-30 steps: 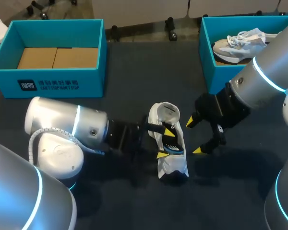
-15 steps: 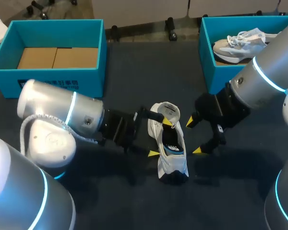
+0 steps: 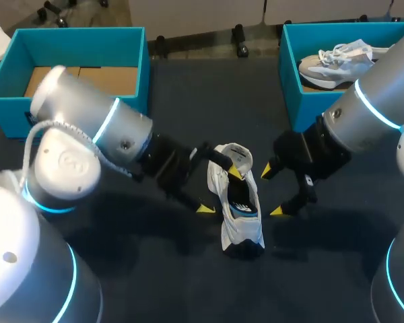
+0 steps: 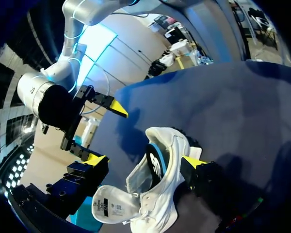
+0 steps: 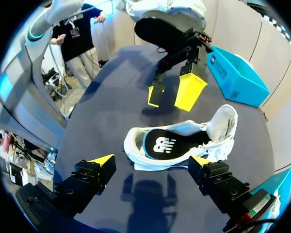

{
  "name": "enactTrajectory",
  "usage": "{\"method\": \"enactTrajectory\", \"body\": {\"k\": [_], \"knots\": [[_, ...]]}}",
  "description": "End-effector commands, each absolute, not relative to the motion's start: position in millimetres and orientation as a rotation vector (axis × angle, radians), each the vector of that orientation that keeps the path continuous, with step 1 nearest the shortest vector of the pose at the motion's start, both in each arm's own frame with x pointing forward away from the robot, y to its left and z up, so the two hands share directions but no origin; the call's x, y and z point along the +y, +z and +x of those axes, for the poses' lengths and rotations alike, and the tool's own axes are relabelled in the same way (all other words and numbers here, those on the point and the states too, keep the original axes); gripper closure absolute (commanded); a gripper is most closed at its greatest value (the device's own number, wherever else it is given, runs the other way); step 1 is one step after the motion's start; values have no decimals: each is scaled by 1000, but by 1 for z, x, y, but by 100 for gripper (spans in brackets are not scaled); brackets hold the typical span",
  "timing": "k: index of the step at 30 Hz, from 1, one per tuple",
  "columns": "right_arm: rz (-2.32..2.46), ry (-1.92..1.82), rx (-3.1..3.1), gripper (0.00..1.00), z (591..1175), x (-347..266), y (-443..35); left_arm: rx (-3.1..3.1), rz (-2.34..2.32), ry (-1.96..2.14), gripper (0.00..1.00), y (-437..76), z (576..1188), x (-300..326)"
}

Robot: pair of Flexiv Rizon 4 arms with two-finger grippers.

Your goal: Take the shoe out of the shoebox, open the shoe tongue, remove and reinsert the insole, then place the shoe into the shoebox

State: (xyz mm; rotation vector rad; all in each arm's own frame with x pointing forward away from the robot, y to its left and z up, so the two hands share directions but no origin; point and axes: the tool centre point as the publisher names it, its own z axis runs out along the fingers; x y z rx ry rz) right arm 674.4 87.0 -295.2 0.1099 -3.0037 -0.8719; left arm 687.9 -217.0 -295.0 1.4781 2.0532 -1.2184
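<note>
Noted shoe on worktop, with tongue folded back and insole showing inside. Found left gripper spread either side of it, right gripper spread just beside. Likely to drag or tip it if pinching upper rather than insole.

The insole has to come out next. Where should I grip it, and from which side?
Probably the heel-end edge of the insole, coming down from above: the shoe lies opening-up, its tongue folded back, so that edge is exposed.

Head view high behind; wrist views close, opposed across shared shoe
</note>
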Motion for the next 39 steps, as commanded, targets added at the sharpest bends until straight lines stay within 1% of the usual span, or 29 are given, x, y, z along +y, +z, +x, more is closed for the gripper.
{"method": "enactTrajectory", "body": {"k": [1,10,13,26,36,39], "knots": [[88,-872,-3007,0,674,76,-291,2141,1658,-1126,0,-286,691,-215],[18,-834,-3008,0,675,47,-279,2159,1782,-1038,0,-283,691,-213],[-18,-822,-3010,0,676,37,-274,2172,1678,-1069,0,-279,694,-218],[-107,-792,-2994,0,682,-13,-240,2172,1678,-1069,0,-279,694,-218],[-37,-721,-3004,0,690,-53,-212,2172,1678,-1069,0,-279,694,-218],[-26,-695,-3004,0,693,-63,-203,2177,1787,-981,0,-280,697,-222]]}}
